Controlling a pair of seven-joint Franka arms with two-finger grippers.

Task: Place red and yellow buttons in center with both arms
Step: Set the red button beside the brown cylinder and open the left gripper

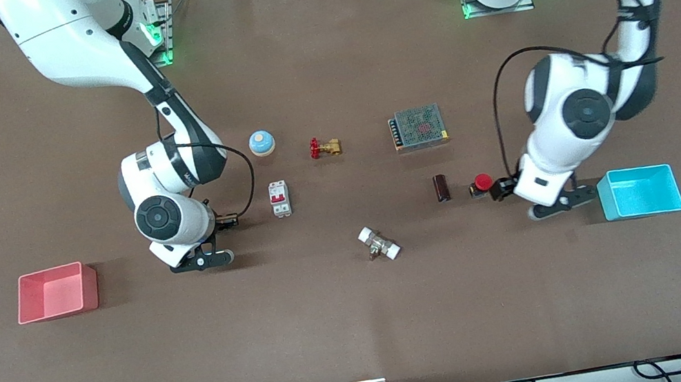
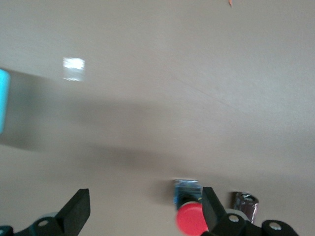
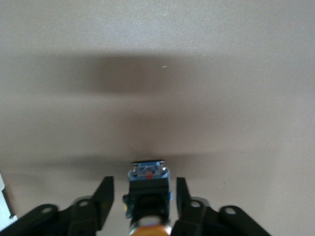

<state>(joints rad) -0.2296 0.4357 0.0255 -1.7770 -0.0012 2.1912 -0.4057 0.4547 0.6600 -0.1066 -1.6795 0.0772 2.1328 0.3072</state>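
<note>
The yellow button (image 3: 147,196) lies on the brown tabletop (image 1: 362,313) between the fingers of my right gripper (image 3: 142,196), with a gap on each side; its orange-yellow cap points toward the wrist. In the front view this gripper (image 1: 231,221) is low at the table beside the circuit breaker. The red button (image 1: 483,182) lies on the table at my left gripper (image 1: 498,187). In the left wrist view that gripper (image 2: 145,211) is wide open, and the red button (image 2: 191,219) sits inside the jaws against one finger (image 2: 212,206).
A blue dome bell (image 1: 261,142), a brass valve (image 1: 324,147), a circuit breaker (image 1: 279,198), a mesh power supply (image 1: 418,127), a brown cylinder (image 1: 442,188) and a white-ended fitting (image 1: 379,243) lie mid-table. A pink bin (image 1: 56,291) and a cyan bin (image 1: 639,191) stand at the table's two ends.
</note>
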